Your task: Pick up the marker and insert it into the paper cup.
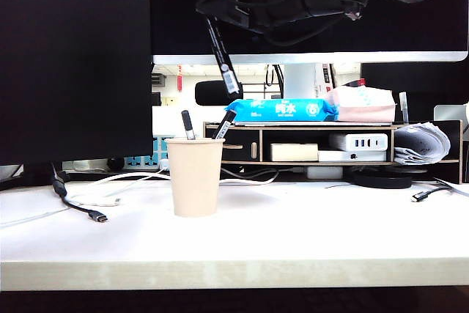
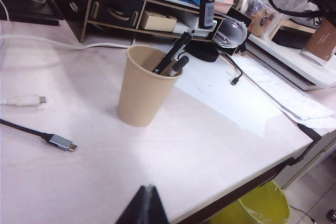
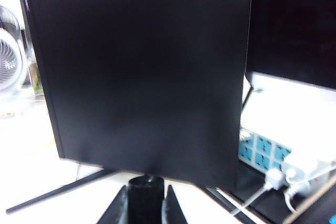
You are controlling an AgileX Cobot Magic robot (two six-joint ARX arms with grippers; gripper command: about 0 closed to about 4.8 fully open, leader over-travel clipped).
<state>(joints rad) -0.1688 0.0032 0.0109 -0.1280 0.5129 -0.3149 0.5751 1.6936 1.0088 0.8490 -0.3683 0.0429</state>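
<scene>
Marker (image 1: pixel 222 55) first: it is off the tabletop, hanging aslant high over the scene with its white barcode label toward the lower end, and its upper end is pinched in the right tool (image 1: pixel 212 26), whose two fingers (image 3: pixel 122 208) press against the round black barrel end as the right wrist view shows. So the pick-up looks done; the insertion is what remains.

Below and a little to the left of the marker's lower tip in the exterior view stands the paper cup (image 1: pixel 194 176), upright on the tabletop (image 1: pixel 308 232), with open air between the two. Two other pens already lean inside it (a black-capped pen (image 1: pixel 188 124) and a black-tipped pen with a white band (image 1: pixel 224 124)), so the mouth is partly taken and the marker will have to find the free part of the rim. My guess is that the arm needs to bring the tip over the opening, straighten the marker somewhat, lower it and let go.

The left tool (image 2: pixel 145 206) hangs back near the front edge of the tabletop, well apart from the cup, its dark fingertips pressed together with nothing between them.

Around the cup lie a USB cable (image 1: pixel 86 210) and a white cable, and behind it a wooden desk organiser (image 1: pixel 333 148) with a blue wipes pack (image 1: pixel 282 110) on top, under the monitors.
</scene>
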